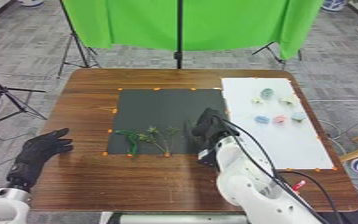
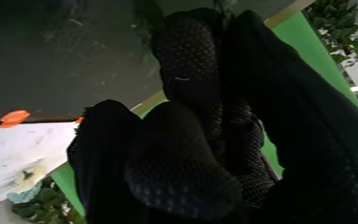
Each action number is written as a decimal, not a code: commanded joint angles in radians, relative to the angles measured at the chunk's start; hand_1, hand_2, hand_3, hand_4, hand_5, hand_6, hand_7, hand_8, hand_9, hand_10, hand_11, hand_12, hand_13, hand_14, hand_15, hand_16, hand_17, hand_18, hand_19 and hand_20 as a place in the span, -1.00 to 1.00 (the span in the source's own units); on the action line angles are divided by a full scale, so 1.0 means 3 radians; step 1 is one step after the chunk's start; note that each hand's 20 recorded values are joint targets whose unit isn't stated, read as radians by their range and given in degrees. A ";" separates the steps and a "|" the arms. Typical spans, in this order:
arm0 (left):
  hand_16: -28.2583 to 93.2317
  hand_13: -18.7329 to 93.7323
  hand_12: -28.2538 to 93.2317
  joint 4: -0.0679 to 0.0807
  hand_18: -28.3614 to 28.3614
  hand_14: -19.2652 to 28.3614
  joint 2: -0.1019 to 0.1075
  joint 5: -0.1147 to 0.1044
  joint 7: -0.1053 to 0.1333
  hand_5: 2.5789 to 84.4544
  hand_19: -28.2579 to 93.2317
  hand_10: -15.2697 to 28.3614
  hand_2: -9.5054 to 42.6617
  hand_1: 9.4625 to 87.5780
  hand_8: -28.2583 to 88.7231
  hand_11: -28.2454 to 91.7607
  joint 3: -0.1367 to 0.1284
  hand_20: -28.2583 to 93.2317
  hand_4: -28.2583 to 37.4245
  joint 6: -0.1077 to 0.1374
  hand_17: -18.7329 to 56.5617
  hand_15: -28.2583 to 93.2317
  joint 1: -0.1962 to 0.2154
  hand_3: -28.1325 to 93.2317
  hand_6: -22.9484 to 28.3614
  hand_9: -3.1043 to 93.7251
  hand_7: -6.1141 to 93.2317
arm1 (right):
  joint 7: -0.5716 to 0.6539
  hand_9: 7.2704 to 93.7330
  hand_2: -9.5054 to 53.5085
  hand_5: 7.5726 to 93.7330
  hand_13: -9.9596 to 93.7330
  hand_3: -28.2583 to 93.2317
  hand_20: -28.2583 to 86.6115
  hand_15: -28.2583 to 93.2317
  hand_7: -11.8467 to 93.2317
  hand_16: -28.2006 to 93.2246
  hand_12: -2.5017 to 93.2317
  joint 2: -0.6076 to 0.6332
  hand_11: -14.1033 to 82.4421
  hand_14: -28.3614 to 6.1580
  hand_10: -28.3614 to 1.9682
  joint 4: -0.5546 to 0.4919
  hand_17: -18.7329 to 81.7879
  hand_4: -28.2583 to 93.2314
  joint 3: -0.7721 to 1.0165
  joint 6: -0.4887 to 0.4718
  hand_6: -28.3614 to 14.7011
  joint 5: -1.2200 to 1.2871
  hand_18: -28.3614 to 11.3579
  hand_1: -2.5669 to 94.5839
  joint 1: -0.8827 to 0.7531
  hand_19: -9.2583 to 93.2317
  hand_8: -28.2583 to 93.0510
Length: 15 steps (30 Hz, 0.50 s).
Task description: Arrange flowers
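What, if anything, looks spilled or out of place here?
One small oddity: a red item lies on the table beside the right arm, apart from the flowers on the white sheet, too small to identify. Nothing looks spilled.

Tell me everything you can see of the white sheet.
The white sheet is a flat rectangle, like paper or thin board, lying lengthwise along the table's right side, beside the dark mat. Small orange markers dot its edge. Six flower heads, including blue and pink ones, rest toward its far end. The right arm hides its near left corner; contact is unclear.
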 commanded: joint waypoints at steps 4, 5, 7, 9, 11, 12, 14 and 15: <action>-0.57 0.00 -0.32 0.0032 0.51 0.62 0.0041 -0.0057 0.0337 0.05 -0.22 0.40 -0.25 -0.47 -0.60 -0.17 0.0129 -0.18 -0.94 0.0323 -0.22 -0.10 0.0009 0.50 0.20 -0.01 -0.73 | -0.0045 0.98 -1.00 0.76 1.00 0.35 0.34 0.56 -0.24 -0.17 -0.41 -0.0030 0.19 0.59 0.12 0.0019 0.88 -0.49 0.0006 0.0012 0.04 -0.0001 0.04 0.12 -0.0044 1.00 -0.22; -0.57 -0.02 -0.32 0.0038 0.50 0.59 0.0049 -0.0071 0.0384 0.01 -0.21 0.37 -0.29 -0.42 -0.60 -0.18 0.0138 -0.18 -0.90 0.0354 -0.19 -0.12 0.0006 0.51 0.18 -0.06 -0.72 | -0.0047 0.98 -1.00 0.76 1.00 0.35 0.34 0.56 -0.24 -0.17 -0.41 -0.0024 0.19 0.59 0.12 0.0020 0.88 -0.50 0.0000 0.0027 0.04 0.0006 0.04 0.12 -0.0039 1.00 -0.22; -0.56 -0.07 -0.33 0.0048 0.48 0.54 0.0061 -0.0082 0.0452 -0.04 -0.22 0.33 -0.35 -0.33 -0.61 -0.18 0.0157 -0.17 -0.77 0.0412 -0.15 -0.16 -0.0005 0.51 0.18 -0.15 -0.71 | -0.0050 0.98 -1.00 0.76 1.00 0.35 0.33 0.56 -0.24 -0.17 -0.41 -0.0027 0.19 0.59 0.12 0.0026 0.88 -0.49 -0.0001 0.0022 0.04 -0.0008 0.04 0.11 -0.0032 1.00 -0.22; -0.55 -0.10 -0.33 0.0042 0.46 0.49 0.0062 -0.0087 0.0444 -0.08 -0.24 0.29 -0.38 -0.29 -0.61 -0.18 0.0153 -0.17 -0.70 0.0440 -0.14 -0.18 -0.0003 0.51 0.16 -0.20 -0.69 | -0.0054 0.98 -1.00 0.76 1.00 0.35 0.33 0.56 -0.24 -0.17 -0.41 -0.0021 0.19 0.59 0.11 0.0028 0.88 -0.49 -0.0001 0.0017 0.04 0.0009 0.04 0.11 -0.0031 1.00 -0.22; -0.55 -0.11 -0.33 0.0035 0.45 0.48 0.0043 -0.0094 0.0420 -0.09 -0.27 0.28 -0.42 -0.29 -0.61 -0.18 0.0135 -0.18 -0.68 0.0417 -0.17 -0.19 0.0004 0.51 0.16 -0.21 -0.68 | -0.0070 0.98 -1.00 0.75 1.00 0.35 0.33 0.55 -0.24 -0.17 -0.41 -0.0018 0.19 0.59 0.11 0.0037 0.88 -0.49 -0.0003 0.0013 0.04 -0.0010 0.04 0.11 -0.0033 1.00 -0.22; -0.54 -0.11 -0.33 0.0034 0.44 0.48 0.0043 -0.0092 0.0415 -0.09 -0.27 0.27 -0.42 -0.29 -0.61 -0.18 0.0134 -0.18 -0.67 0.0415 -0.17 -0.18 0.0011 0.51 0.15 -0.21 -0.68 | -0.0075 0.98 -1.00 0.75 1.00 0.35 0.32 0.55 -0.24 -0.17 -0.41 -0.0012 0.18 0.59 0.11 0.0034 0.87 -0.49 -0.0002 -0.0011 0.04 -0.0002 0.04 0.11 -0.0034 1.00 -0.22; -0.54 -0.10 -0.33 0.0034 0.45 0.50 0.0033 -0.0089 0.0403 -0.09 -0.28 0.28 -0.44 -0.31 -0.61 -0.18 0.0132 -0.18 -0.67 0.0399 -0.19 -0.18 0.0014 0.51 0.15 -0.20 -0.68 | -0.0083 0.98 -1.00 0.75 1.00 0.35 0.32 0.55 -0.24 -0.17 -0.41 -0.0007 0.18 0.58 0.11 0.0045 0.87 -0.49 -0.0006 -0.0023 0.04 -0.0004 0.03 0.10 -0.0021 1.00 -0.22; -0.54 -0.09 -0.33 0.0029 0.45 0.51 0.0026 -0.0090 0.0403 -0.09 -0.28 0.28 -0.45 -0.31 -0.61 -0.18 0.0129 -0.18 -0.67 0.0395 -0.20 -0.17 0.0020 0.51 0.15 -0.20 -0.68 | -0.0101 0.98 -1.00 0.75 1.00 0.35 0.32 0.55 -0.24 -0.17 -0.41 0.0016 0.18 0.58 0.11 0.0028 0.87 -0.49 -0.0008 -0.0028 0.04 -0.0022 0.03 0.10 -0.0032 1.00 -0.22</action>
